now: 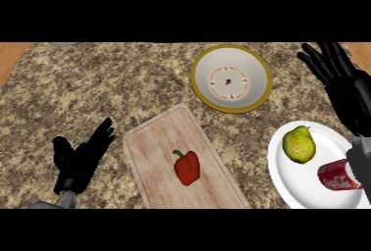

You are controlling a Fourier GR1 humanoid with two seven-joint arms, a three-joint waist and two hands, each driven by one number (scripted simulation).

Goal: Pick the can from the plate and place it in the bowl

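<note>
The can [339,175], red with white lettering, lies on its side on the white plate [290,176] at about four o'clock in the head view, its right end hidden behind the grey right forearm [360,164]. A yellow-green pear [299,144] sits on the same plate, just beside the can toward eleven o'clock and apart from it.

The right hand [334,68] shows well beyond the plate, at about two o'clock. Its fingers are straight and spread, pointing toward eleven o'clock, and they hold nothing. The can lies well apart from those fingertips, back along the forearm at roughly the six o'clock side of the hand.

The left hand [81,158] stands at about eight o'clock, near the lower left, fingers straight and relaxed, pointing toward one o'clock, empty and clear of every object.

Between the two hands, at six o'clock, a pale wooden cutting board [167,137] lies at a slant on the counter, carrying a red bell pepper [187,167] with a green stem near its middle.

Farther off, at about one o'clock, the bowl [208,62] stands upright, yellow-rimmed with a white inside and a small dark mark at its centre. It holds nothing else visible.

The counter [80,88] is speckled brown and beige stone. Strips of orange-brown wood [10,55] show at the far left and far right corners.
</note>
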